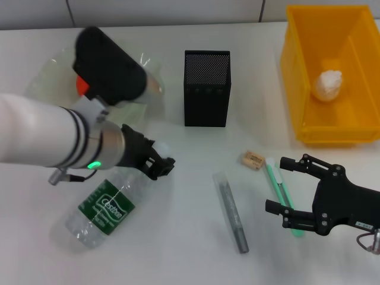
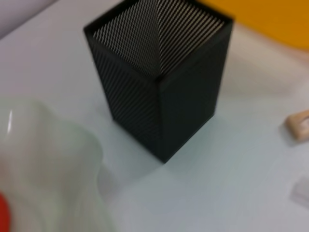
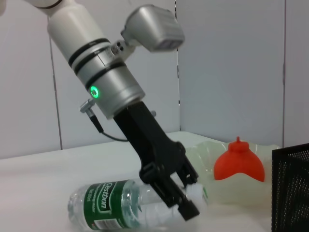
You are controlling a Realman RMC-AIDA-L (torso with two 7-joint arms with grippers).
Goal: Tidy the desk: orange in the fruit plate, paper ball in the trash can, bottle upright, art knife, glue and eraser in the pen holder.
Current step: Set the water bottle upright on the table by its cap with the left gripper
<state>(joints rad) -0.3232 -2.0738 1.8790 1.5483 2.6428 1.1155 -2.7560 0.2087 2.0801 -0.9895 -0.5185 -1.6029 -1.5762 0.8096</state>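
A clear bottle (image 1: 105, 206) with a green label lies on its side at the front left. My left gripper (image 1: 158, 162) is closing on its neck by the white cap; the right wrist view shows that gripper (image 3: 186, 203) on the bottle (image 3: 120, 208). My right gripper (image 1: 284, 185) is open, low over the table, its fingers on either side of the green art knife (image 1: 278, 183). The grey glue stick (image 1: 231, 211) and the tan eraser (image 1: 252, 159) lie on the table. The orange (image 1: 82, 87) sits in the clear fruit plate (image 1: 47, 74). The paper ball (image 1: 328, 84) lies in the yellow trash can (image 1: 297, 77).
The black mesh pen holder (image 1: 206, 88) stands upright at the back centre and fills the left wrist view (image 2: 159, 82), with the plate's rim (image 2: 48, 159) and the eraser (image 2: 299, 124) beside it. My left arm reaches across the plate.
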